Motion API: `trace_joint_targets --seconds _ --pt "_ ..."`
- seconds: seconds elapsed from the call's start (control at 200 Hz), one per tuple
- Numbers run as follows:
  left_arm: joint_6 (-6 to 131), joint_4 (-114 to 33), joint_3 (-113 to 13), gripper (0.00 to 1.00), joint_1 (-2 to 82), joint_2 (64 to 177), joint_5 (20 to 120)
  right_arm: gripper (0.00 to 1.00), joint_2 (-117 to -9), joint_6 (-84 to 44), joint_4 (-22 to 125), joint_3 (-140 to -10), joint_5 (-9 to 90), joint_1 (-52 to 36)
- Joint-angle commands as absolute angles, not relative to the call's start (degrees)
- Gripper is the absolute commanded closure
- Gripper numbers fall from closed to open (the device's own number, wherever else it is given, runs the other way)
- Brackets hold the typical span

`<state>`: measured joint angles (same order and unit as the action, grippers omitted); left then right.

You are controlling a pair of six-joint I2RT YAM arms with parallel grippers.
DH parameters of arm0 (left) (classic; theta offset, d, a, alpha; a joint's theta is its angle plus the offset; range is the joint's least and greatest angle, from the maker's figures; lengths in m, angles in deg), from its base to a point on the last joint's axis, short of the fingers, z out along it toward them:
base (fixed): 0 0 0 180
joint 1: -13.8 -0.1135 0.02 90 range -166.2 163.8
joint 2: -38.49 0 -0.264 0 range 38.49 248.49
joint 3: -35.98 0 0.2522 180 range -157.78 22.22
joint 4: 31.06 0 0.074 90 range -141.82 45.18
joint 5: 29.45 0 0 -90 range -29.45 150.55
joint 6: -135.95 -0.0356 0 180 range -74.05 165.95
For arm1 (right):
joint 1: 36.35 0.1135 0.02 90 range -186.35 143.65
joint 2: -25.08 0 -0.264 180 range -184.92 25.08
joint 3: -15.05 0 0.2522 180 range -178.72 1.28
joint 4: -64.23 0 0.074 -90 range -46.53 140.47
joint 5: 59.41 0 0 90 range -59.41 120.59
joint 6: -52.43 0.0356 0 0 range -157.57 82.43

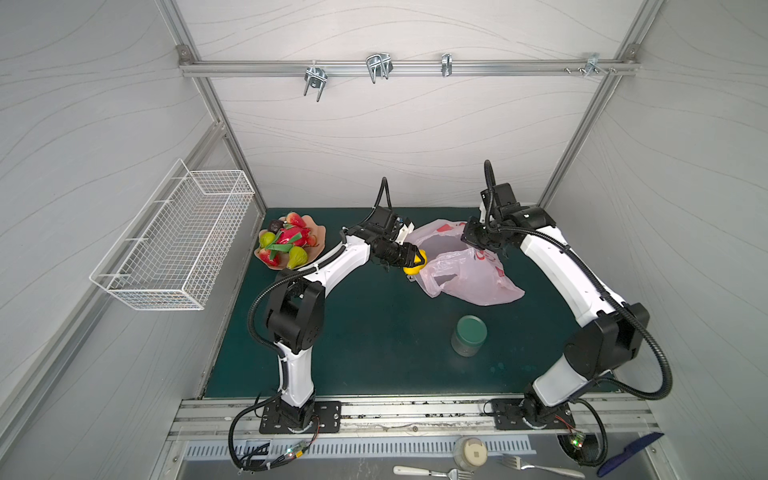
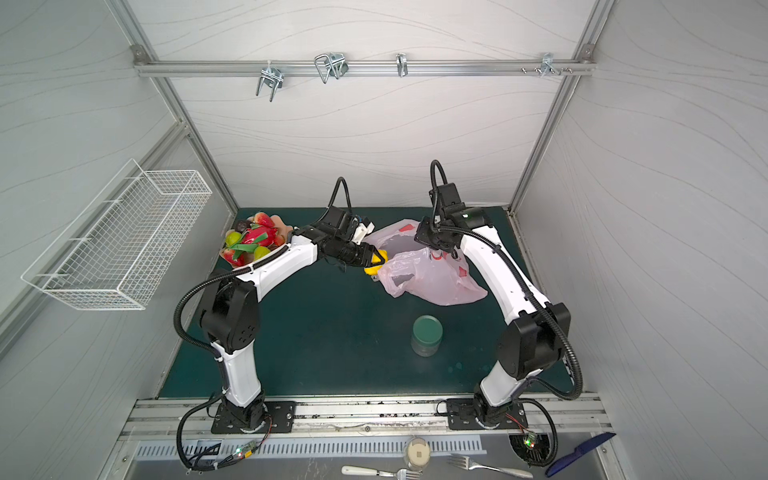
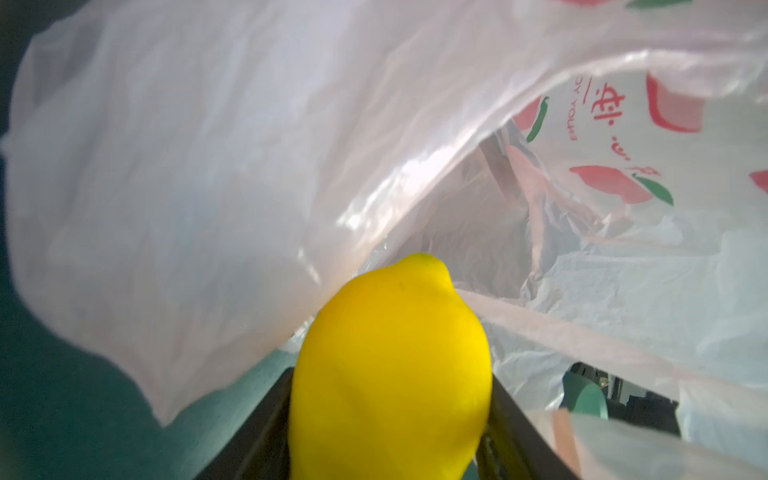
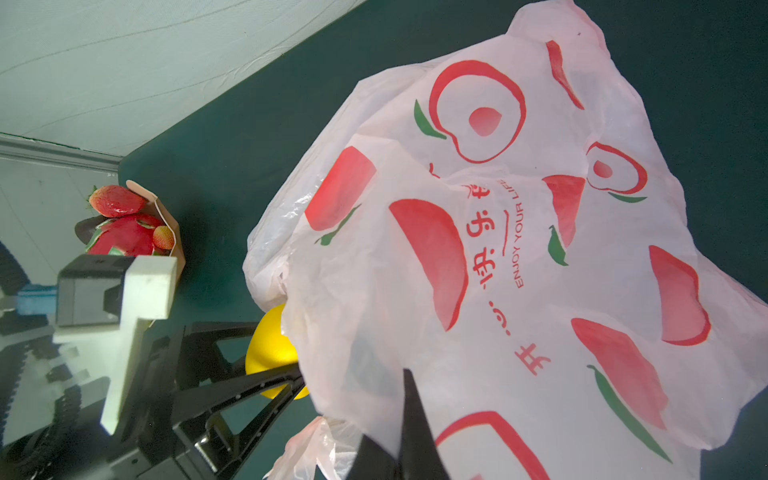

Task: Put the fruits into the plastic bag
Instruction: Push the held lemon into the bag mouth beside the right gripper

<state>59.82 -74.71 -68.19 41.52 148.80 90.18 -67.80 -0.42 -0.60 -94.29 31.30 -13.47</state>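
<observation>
Left gripper (image 1: 419,261): clamped on the yellow lemon (image 1: 413,268), jaws part-way apart around its width.
Lemon position: right at the mouth of the plastic bag (image 1: 465,274), nose just under the raised upper film, body outside over the green mat (image 1: 374,332).
Right gripper (image 4: 409,395): pinched flat on the upper film, lifting it so that the mouth gapes (a thin hold, only film between the fingers).
Remaining fruits: heaped in the peach-coloured dish (image 1: 318,239) at the far left, well apart from the bag; strawberry (image 1: 296,219), dragon fruit (image 1: 293,237) and green fruit (image 1: 297,257) among them.
Risk, early release: likely to drop the lemon on the mat short of the mouth and send it rolling.
Risk, lower lip: crumpled and lying low in the left wrist view; could be pushed along ahead of the lemon, bunching the bag and not filling it.
Risk, lost pinch: slippery film, easily dragged out of the right fingers by any shove from the left arm; mouth then collapsed over the lemon.
Risk, withdrawal: loose film or a handle loop apt to snag on the left fingers and pull the bag back out.
Green-lidded jar (image 1: 469,334): near the front, clear of both arms, no hazard as judged here.
</observation>
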Motion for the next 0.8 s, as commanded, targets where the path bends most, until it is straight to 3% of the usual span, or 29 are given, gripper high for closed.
trace_joint_targets --seconds 0.0,0.44,0.795 --pt "64.0 -69.9 -72.0 0.67 42.4 151.4 93.0 1.00 -66.3 1.6 -0.7 -93.3 32.7 -13.1" --pt "85.6 -49.4 -60.8 0.69 45.2 150.9 92.7 1.00 -64.1 13.3 5.4 -88.1 36.2 -13.7" --pt "83.8 -47.2 -50.6 0.68 47.1 144.1 88.7 1.00 -63.5 18.7 8.9 -85.3 37.5 -15.3"
